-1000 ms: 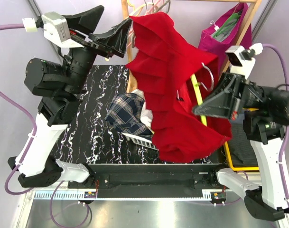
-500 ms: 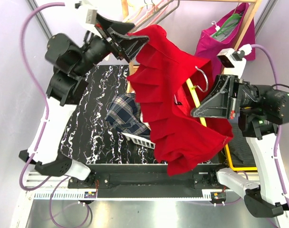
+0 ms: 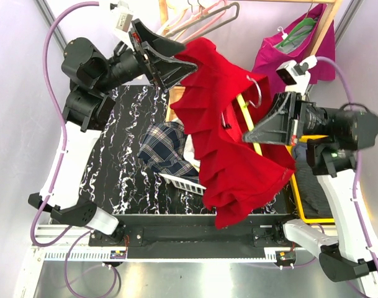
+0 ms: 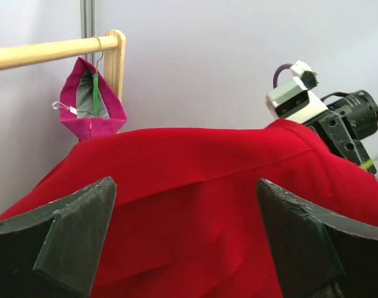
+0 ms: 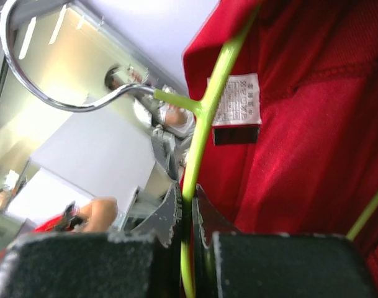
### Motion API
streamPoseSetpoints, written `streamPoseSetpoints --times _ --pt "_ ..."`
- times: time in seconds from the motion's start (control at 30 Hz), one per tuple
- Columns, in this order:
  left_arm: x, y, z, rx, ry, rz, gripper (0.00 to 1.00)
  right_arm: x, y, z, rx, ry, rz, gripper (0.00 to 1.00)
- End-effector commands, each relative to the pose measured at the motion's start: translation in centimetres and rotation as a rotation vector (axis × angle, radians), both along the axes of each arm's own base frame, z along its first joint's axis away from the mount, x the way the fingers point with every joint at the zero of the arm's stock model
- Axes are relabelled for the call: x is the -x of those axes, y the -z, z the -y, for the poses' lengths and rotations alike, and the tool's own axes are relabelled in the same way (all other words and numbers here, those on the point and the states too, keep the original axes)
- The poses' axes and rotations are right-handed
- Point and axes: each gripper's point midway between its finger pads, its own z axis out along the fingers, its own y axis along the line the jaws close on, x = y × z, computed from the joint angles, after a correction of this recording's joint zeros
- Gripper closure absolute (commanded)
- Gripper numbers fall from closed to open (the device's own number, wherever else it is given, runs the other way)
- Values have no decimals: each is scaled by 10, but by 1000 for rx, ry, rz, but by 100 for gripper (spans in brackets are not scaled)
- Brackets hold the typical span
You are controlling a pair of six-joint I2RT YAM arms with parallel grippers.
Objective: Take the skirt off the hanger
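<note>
Skirt [image 3: 232, 136], red and pleated, hangs below the right gripper [image 5: 187, 205], which is clenched on its green hanger [image 5: 198, 124]. The left gripper [image 4: 185, 205] gapes wide just short of the top edge. Next, apparently: clamp the cloth and pull it free.

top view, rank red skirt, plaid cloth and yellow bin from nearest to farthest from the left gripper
1. red skirt: its top edge sits just beyond the open left gripper, upper middle.
2. plaid cloth: on the table, below the gripper in the view, centre.
3. yellow bin: far right, by the near edge, beyond the skirt.
</note>
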Motion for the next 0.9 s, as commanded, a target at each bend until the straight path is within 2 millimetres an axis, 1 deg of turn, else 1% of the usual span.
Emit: streamPoseSetpoints --times 0.0,0.03,0.07,0.1,0.13,0.17,0.2,0.23,0.27,0.3,0.33,0.37,0.4,0.43,0.47,0.5,0.53,0.57,0.6,0.63,0.67,0.7,0.73,0.77,0.8,0.87 --pt "59 -53 -20 82 7 214 1 -41 -25 3 -48 394 241 100" --pt "78 -60 -29 88 -4 270 1 -64 -33 8 -77 534 294 100" --pt "88 -59 -31 88 -8 289 1 -80 -36 10 -82 596 306 100" --pt "95 -43 -20 66 12 274 1 -90 -42 14 -95 654 326 100" --pt "114 -40 -31 35 -18 384 1 -107 -49 20 -111 746 337 100" --pt "120 -31 -30 10 -30 418 1 -120 -53 21 -117 783 348 100" --pt "122 -11 -21 -27 -26 414 1 -123 -62 24 -138 809 377 100" --pt "132 -5 -31 -56 -48 488 1 -131 -67 25 -158 835 379 100" --pt "132 2 -32 -69 -52 479 1 -131 -76 27 -186 850 404 100" --pt "124 18 -28 -97 -68 436 1 -133 -78 28 -191 861 405 100" --pt "125 28 -30 -119 -63 428 1 -138 -82 27 -207 864 415 100" --pt "126 38 -27 -136 -46 419 1 -139 -86 25 -217 861 427 100" --pt "125 59 -18 -169 -18 387 1 -141 -86 23 -219 861 429 100" --pt "126 68 -14 -186 -5 384 1 -146 -84 19 -217 857 443 100" --pt "128 81 -4 -206 20 372 1 -144 -81 8 -218 825 439 100" --pt "119 87 4 -222 -5 357 1 -148 -79 3 -210 835 460 100" --pt "114 87 9 -225 -17 355 1 -149 -76 -6 -204 820 463 100" --pt "105 83 12 -218 -60 345 1 -144 -72 -19 -202 783 463 100" --pt "93 80 22 -202 -91 330 1 -144 -70 -26 -200 782 461 100" --pt "85 78 26 -188 -114 300 1 -147 -65 -34 -186 778 481 100" --pt "74 72 26 -172 -169 278 1 -138 -64 -47 -189 739 485 100" --pt "64 74 34 -163 -188 244 1 -140 -63 -51 -178 761 518 100" --pt "57 74 36 -159 -211 221 1 -141 -57 -58 -154 759 521 100" --pt "50 75 35 -152 -245 196 1 -137 -60 -62 -153 757 540 100" --pt "48 75 37 -149 -246 192 1 -136 -56 -67 -128 765 563 100" --pt "51 78 39 -152 -230 195 1 -135 -54 -70 -107 776 577 100"
